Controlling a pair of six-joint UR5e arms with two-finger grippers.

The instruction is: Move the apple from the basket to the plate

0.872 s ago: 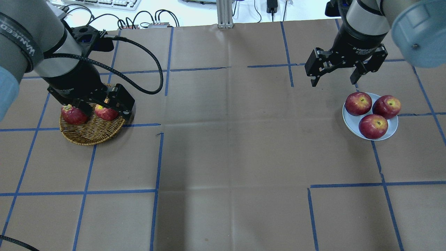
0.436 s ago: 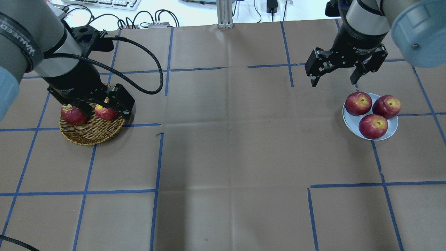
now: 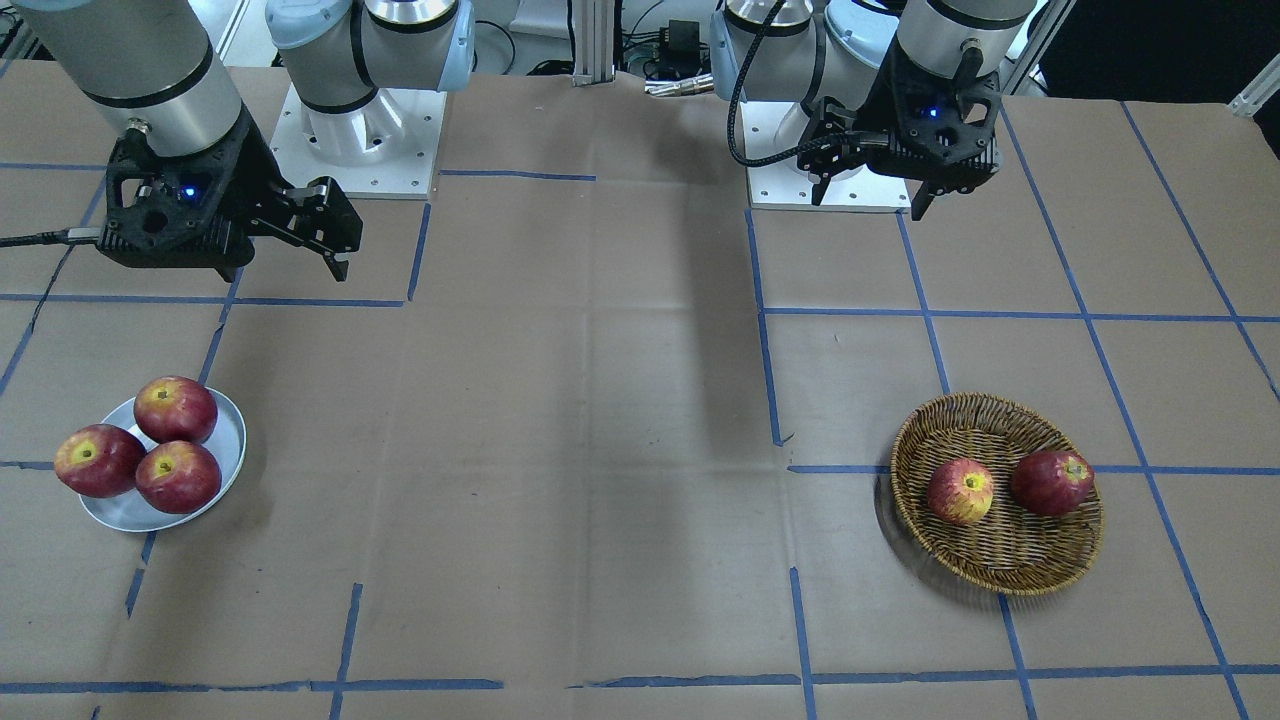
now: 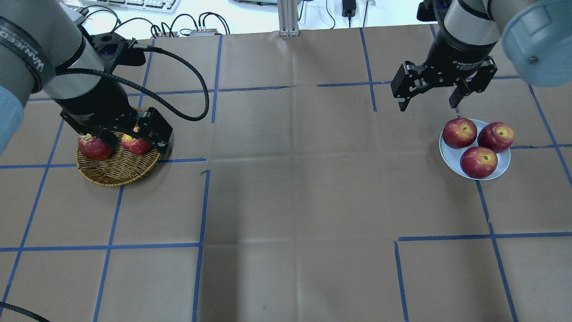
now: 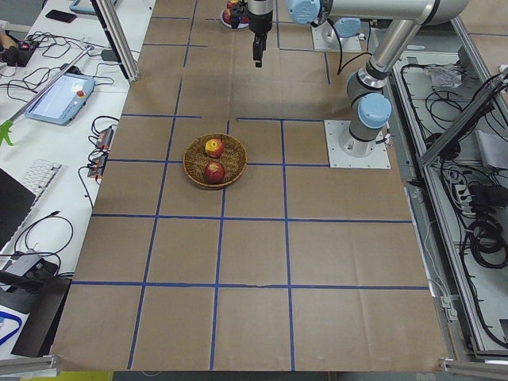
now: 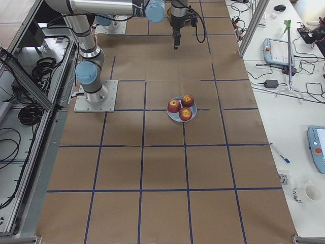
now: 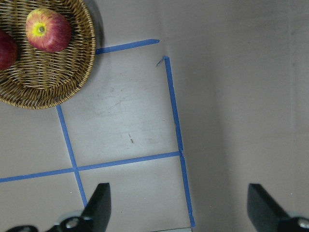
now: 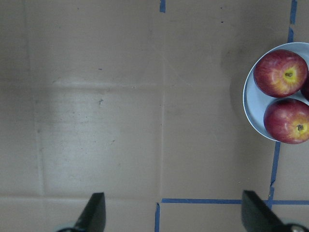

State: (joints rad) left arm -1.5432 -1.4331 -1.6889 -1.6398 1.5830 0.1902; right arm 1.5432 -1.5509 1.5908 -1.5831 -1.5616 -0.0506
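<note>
The apple (image 3: 960, 490), streaky red with a yellow patch, lies in the wicker basket (image 3: 1000, 560) beside a dark red apple (image 3: 1052, 482). It also shows in the left wrist view (image 7: 47, 30) and overhead (image 4: 136, 146). My left gripper (image 3: 868, 198) is open and empty, held high and back from the basket; overhead it (image 4: 133, 142) partly covers the basket (image 4: 117, 172). The grey-blue plate (image 3: 228, 440) holds three dark red apples. My right gripper (image 4: 429, 106) is open and empty, above the table just behind the plate (image 4: 447, 156).
Brown paper with blue tape lines covers the table (image 4: 295, 197). The two arm bases (image 3: 350, 140) stand at the robot's side. Cables and a keyboard (image 4: 134, 4) lie past the far edge.
</note>
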